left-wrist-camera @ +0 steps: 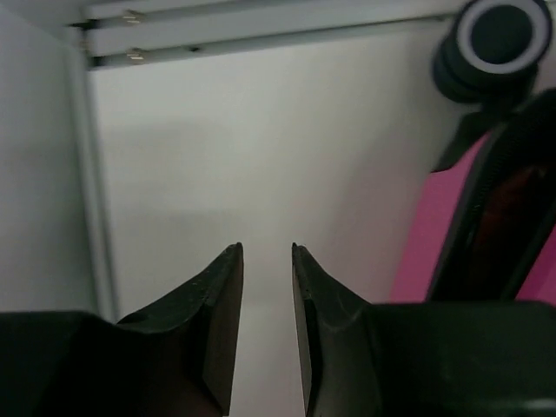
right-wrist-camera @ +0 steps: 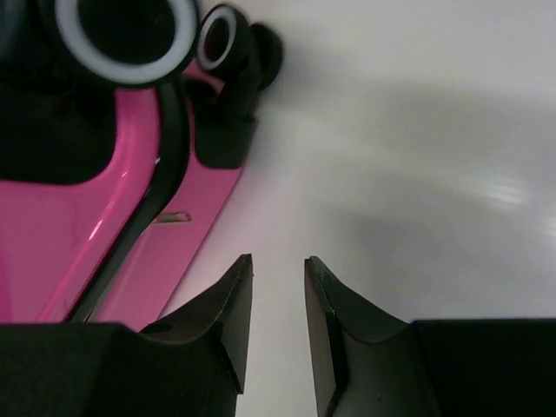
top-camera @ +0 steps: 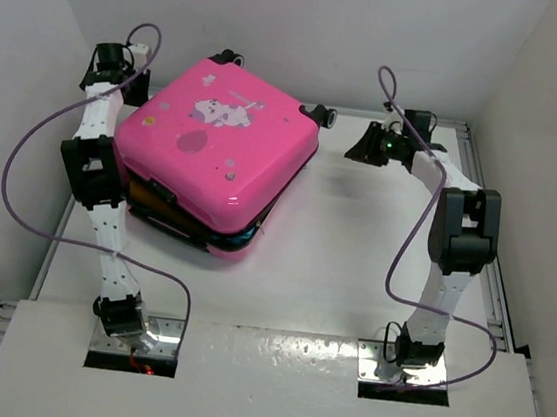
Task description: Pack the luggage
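The luggage [top-camera: 215,151] is a hot-pink hard-shell suitcase with a white cartoon print, lying flat at the table's left centre with its lid down. Coloured contents show in the gap along its near-left edge. My left gripper [top-camera: 137,82] hovers by its far-left corner. In the left wrist view this gripper [left-wrist-camera: 267,248] is narrowly open over bare table and holds nothing, with the pink shell [left-wrist-camera: 434,234] and a black wheel [left-wrist-camera: 499,39] to its right. My right gripper [top-camera: 356,147] is just right of the luggage's wheels [right-wrist-camera: 126,35]. It [right-wrist-camera: 278,259] stands narrowly open and empty beside the shell [right-wrist-camera: 69,234].
White walls enclose the table on the left, back and right. Metal rails [top-camera: 467,140] run along the table's far and side edges. Purple cables [top-camera: 19,189] loop off both arms. A raised white board [top-camera: 259,377] covers the near edge around the arm bases.
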You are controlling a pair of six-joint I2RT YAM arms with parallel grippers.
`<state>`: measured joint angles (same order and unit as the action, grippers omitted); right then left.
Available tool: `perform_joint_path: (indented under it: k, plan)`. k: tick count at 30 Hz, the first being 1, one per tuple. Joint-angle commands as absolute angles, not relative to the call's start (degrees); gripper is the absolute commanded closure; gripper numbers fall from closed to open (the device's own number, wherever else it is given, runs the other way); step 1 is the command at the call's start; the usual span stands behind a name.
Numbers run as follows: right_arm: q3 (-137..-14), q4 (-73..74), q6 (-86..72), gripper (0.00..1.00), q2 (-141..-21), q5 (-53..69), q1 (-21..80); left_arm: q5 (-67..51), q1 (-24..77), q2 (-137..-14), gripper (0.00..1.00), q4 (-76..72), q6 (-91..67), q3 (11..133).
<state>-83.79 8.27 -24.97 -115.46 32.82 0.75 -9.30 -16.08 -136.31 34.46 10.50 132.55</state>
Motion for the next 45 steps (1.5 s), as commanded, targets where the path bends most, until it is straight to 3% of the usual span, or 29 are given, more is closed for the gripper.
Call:
perform_joint_path:
  k: [1, 6, 9, 16, 19, 23, 25, 28, 33, 37, 42, 45]
  plan:
    - [-86.7, 12.2, -20.1, 0.69, -112.0, 35.2, 4.7, -17.9, -15.7, -135.4, 0.66, 30.1, 7.6, 135.2]
    - [-95.1, 17.7, -18.7, 0.69, -116.3, 34.1, 7.7, -35.0, -17.0, -132.8, 0.75, 30.1, 16.0, 126.9]
    - [-99.3, 18.2, -18.9, 0.69, -119.3, 31.7, 9.6, -42.3, -17.5, -121.4, 0.78, 30.1, 25.6, 109.7]
    - [-104.7, 17.7, -19.8, 0.69, -123.1, 30.3, 11.6, -43.3, -19.2, -97.2, 0.85, 30.1, 41.5, 87.7]
    - [-104.9, 17.9, -19.7, 0.69, -122.6, 30.9, 12.3, -37.4, -19.2, -94.9, 0.85, 25.8, 36.3, 84.9]
    - [-101.4, 17.7, -19.2, 0.69, -120.9, 30.2, 12.7, -22.5, -19.2, -102.9, 0.82, 14.2, 22.4, 85.6]
    - [-99.6, 17.0, -18.8, 0.69, -118.7, 29.8, 12.1, -14.6, -18.4, -108.8, 0.79, 14.9, 18.0, 93.5]
    - [-94.8, 15.8, -19.1, 0.68, -114.8, 28.3, 10.9, -14.6, -18.4, -122.0, 0.79, 20.5, 12.7, 107.6]
    - [-85.4, 15.6, -16.4, 0.72, -105.9, 26.5, 6.9, -33.6, -16.3, -137.4, 0.78, 28.9, 13.0, 128.3]
    - [-81.2, 22.1, -11.9, 0.79, -100.6, 28.9, 4.0, -50.1, -13.3, -142.1, 0.78, 28.9, 13.6, 129.7]
    - [-73.2, 26.1, -5.9, 0.84, -92.6, 31.6, 2.4, -59.0, -6.9, -145.2, 0.8, 26.9, 14.6, 131.7]
    - [-69.3, 27.3, -1.3, 0.84, -87.3, 32.4, 2.6, -60.8, -2.9, -147.2, 0.81, 16.8, 7.6, 133.9]
